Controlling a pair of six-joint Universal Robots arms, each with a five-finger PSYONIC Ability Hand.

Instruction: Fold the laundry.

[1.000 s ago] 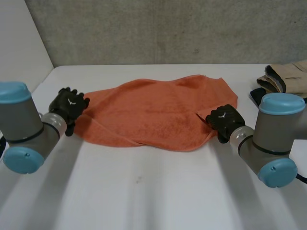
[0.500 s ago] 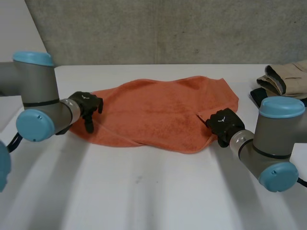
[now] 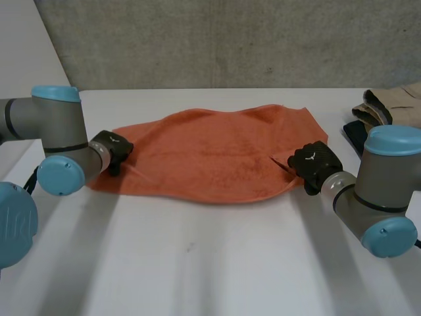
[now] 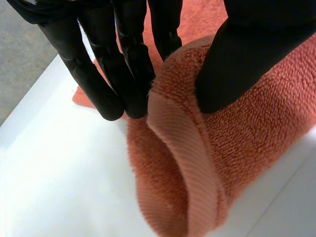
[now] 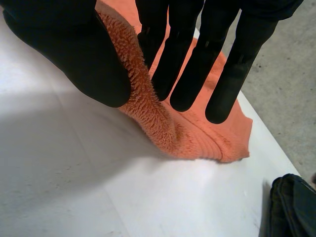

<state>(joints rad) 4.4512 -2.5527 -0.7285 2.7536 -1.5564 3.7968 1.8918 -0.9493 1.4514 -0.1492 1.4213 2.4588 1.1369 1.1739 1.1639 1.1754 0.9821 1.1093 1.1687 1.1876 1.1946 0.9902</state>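
Note:
An orange towel (image 3: 210, 155) lies spread across the white table (image 3: 197, 263), its near edge folded over. My left hand (image 3: 110, 148) is at the towel's left end. In the left wrist view the thumb (image 4: 242, 59) and fingers (image 4: 123, 64) pinch a fold of the orange towel (image 4: 197, 163). My right hand (image 3: 314, 163) is at the towel's near right corner. In the right wrist view its thumb (image 5: 69, 49) and fingers (image 5: 182, 64) squeeze the edge of the orange towel (image 5: 163, 118), lifted a little off the table.
A heap of beige and dark clothes (image 3: 388, 108) lies at the table's far right; a dark garment (image 5: 291, 207) is close beside the right hand. A grey wall (image 3: 217, 39) runs along the table's back edge. Bare table stretches in front of the towel.
My left arm swung in and its hand, open a second ago, has come down and pinched the towel's left end. The right hand kept its grip and shifted slightly right.

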